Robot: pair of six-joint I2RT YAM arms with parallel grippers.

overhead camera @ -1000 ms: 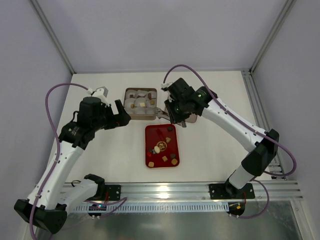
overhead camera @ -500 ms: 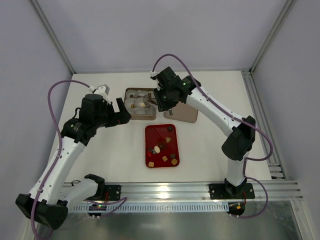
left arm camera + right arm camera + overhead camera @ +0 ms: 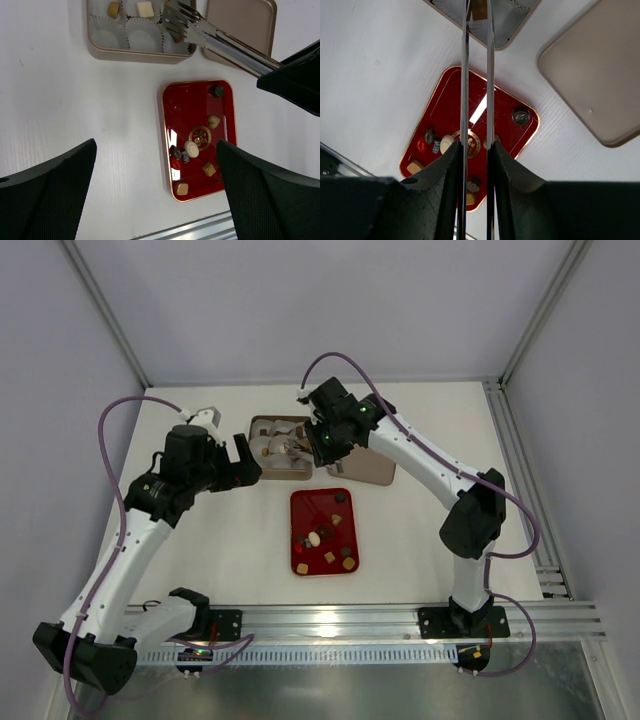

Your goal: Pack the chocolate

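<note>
Several small chocolates (image 3: 315,538), dark, tan and cream, lie on the red tray (image 3: 296,540) at mid-table. More of them sit in white paper cups in the tan box (image 3: 281,448) behind it. My right gripper (image 3: 325,440) is shut on metal tongs (image 3: 464,75), whose tips reach over the box's right side (image 3: 175,20). A brown piece (image 3: 479,9) shows between the tips. My left gripper (image 3: 156,145) hangs open and holds nothing, above the table just left of the tray (image 3: 187,107).
The box's tan lid (image 3: 362,468) lies flat to the right of the box, behind the tray. An aluminium rail (image 3: 400,620) runs along the near table edge, and frame posts stand at the back corners.
My right arm has swung left with the tongs, from over the lid and tray to over the box. The left arm has shifted only slightly.
</note>
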